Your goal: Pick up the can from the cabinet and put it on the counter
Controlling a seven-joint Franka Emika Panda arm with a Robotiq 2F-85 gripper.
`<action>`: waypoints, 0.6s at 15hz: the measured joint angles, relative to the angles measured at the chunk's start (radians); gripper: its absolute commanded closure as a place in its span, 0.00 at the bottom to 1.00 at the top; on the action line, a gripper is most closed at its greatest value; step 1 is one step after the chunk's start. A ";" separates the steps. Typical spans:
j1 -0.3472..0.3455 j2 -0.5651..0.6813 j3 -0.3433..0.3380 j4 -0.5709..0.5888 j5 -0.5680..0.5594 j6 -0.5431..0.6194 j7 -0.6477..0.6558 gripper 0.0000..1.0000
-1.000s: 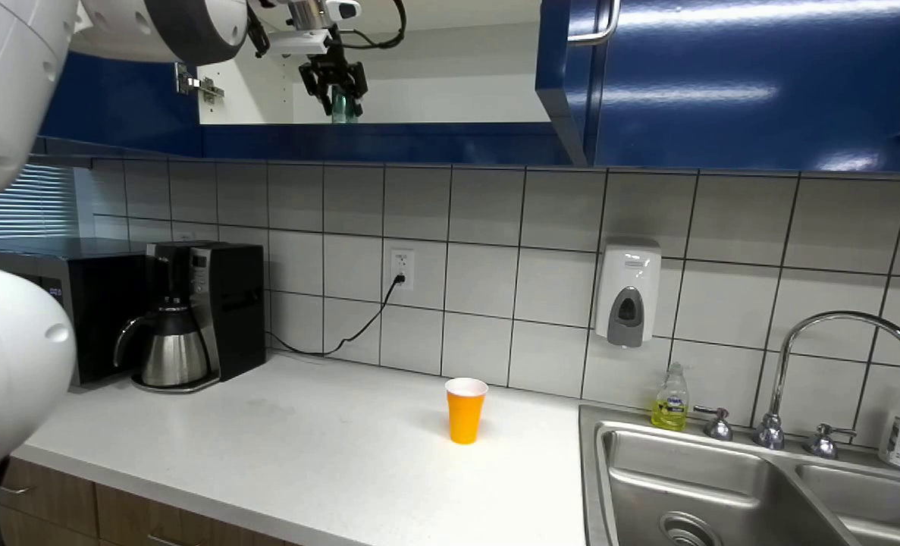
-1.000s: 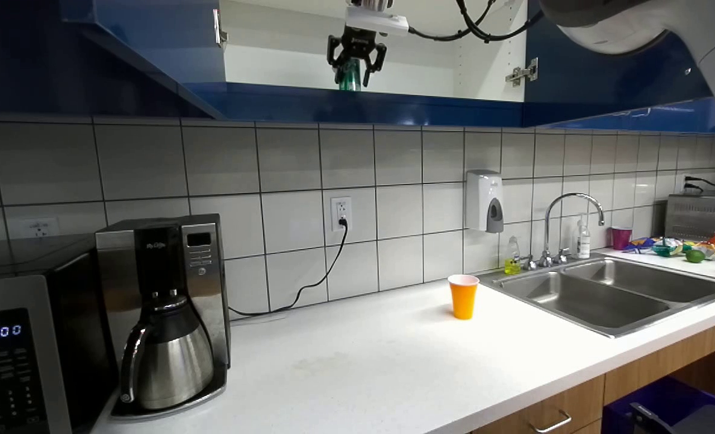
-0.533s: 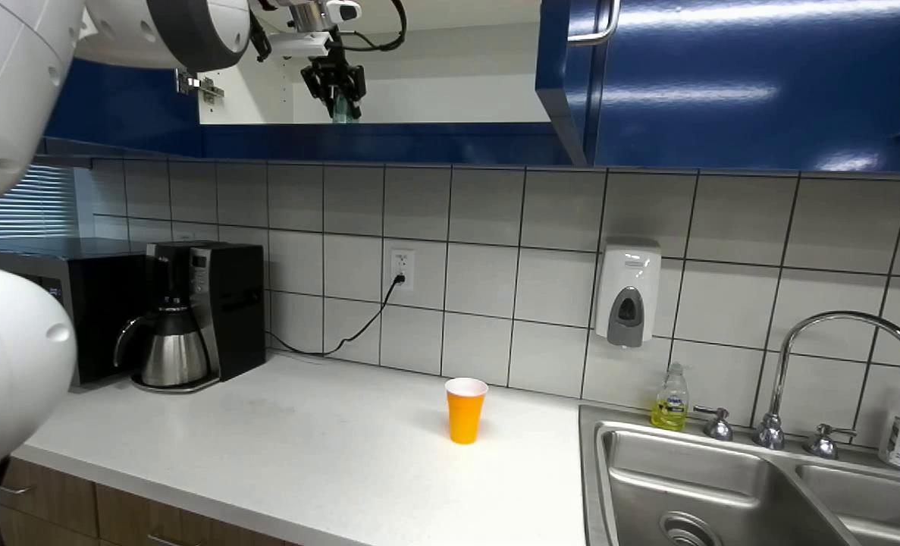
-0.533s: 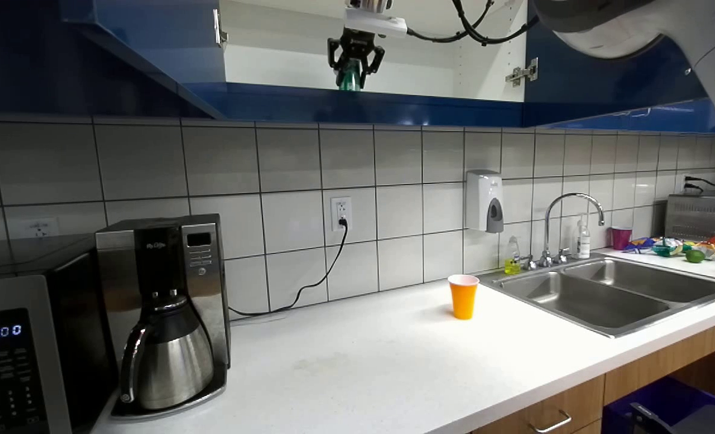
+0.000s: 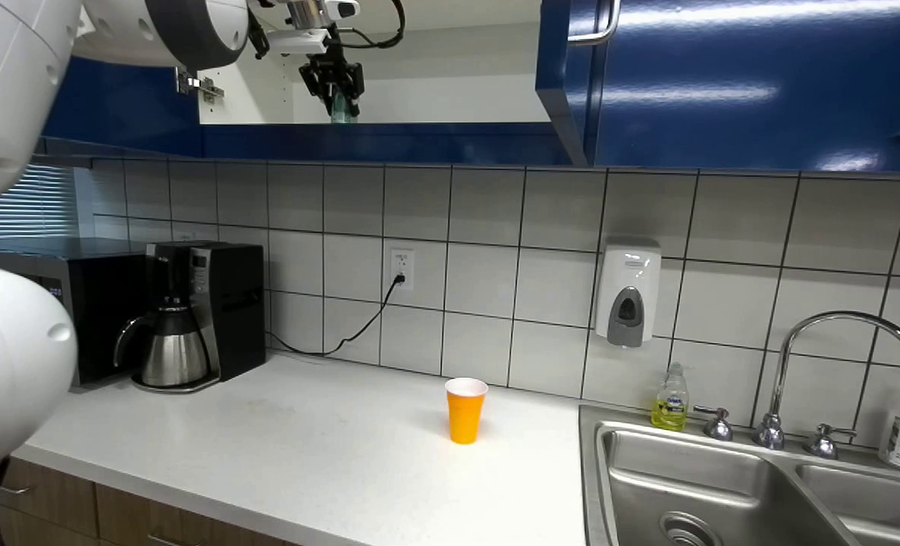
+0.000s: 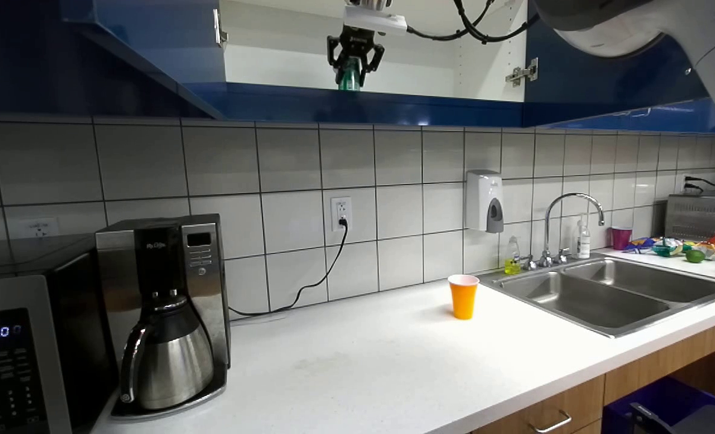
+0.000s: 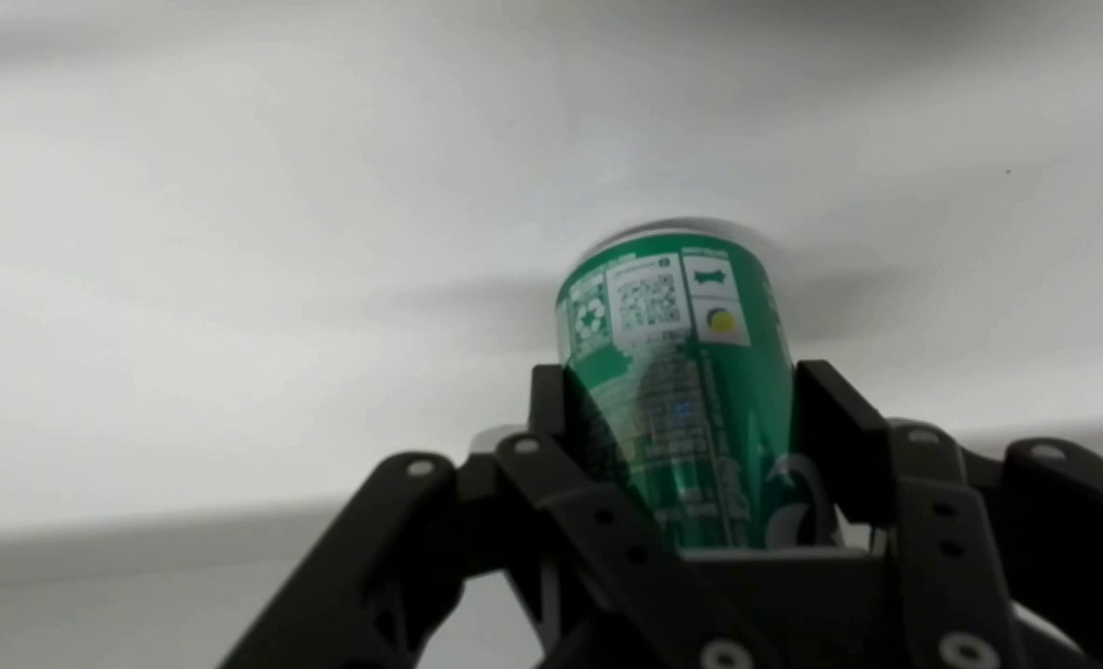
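Up there, the black two-fingered tool (image 6: 350,78) clasps the green, printed cylindrical can (image 7: 676,316), near-upright at its six o'clock inside the glossy blue, white-lined cabinet (image 5: 450,83). I'd bring it over the front lip (image 6: 393,111) first; the smooth white surface (image 6: 363,367) lies further toward six.

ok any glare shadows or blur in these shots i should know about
In an exterior view, bright glare streaks the blue cabinet door; in both exterior views, the counter looks overexposed beside the orange cup; in the wrist view, soft shadows flank the can, and its smallest print is too blurred to read.
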 measured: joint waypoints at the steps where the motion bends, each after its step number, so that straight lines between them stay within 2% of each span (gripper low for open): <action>1: 0.000 -0.005 0.000 0.000 0.000 -0.001 0.000 0.62; 9: 0.001 -0.104 0.000 -0.057 0.004 -0.029 0.000 0.62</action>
